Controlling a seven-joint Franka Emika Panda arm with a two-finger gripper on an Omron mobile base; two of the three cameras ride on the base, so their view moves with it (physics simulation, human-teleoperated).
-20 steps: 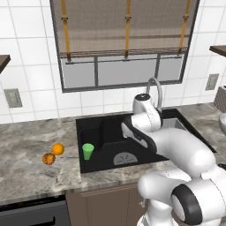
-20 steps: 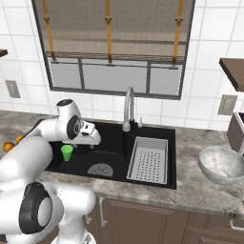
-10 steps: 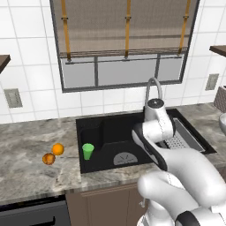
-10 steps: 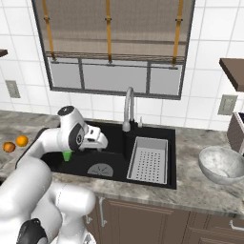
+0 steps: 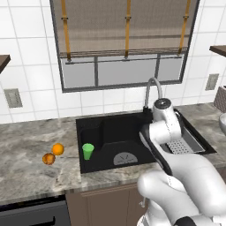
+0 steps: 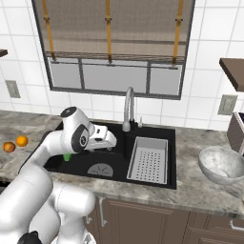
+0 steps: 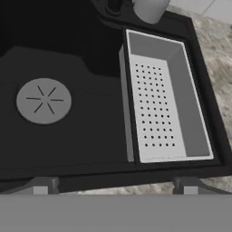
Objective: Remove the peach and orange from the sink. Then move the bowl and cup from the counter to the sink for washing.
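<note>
My claw (image 6: pixel 112 141) hangs spread and empty over the sink (image 6: pixel 86 164).
The cup (image 5: pixel 88 151) stands inside the basin's left end; the peach (image 5: pixel 48 159) and orange (image 5: pixel 58 149) sit close together on the tabletop (image 5: pixel 31 167) left of it. From the right I see the bowl (image 6: pixel 221 164) right of the perforated grey tray (image 7: pixel 163 108); my own arm partly hides the cup there.
</note>
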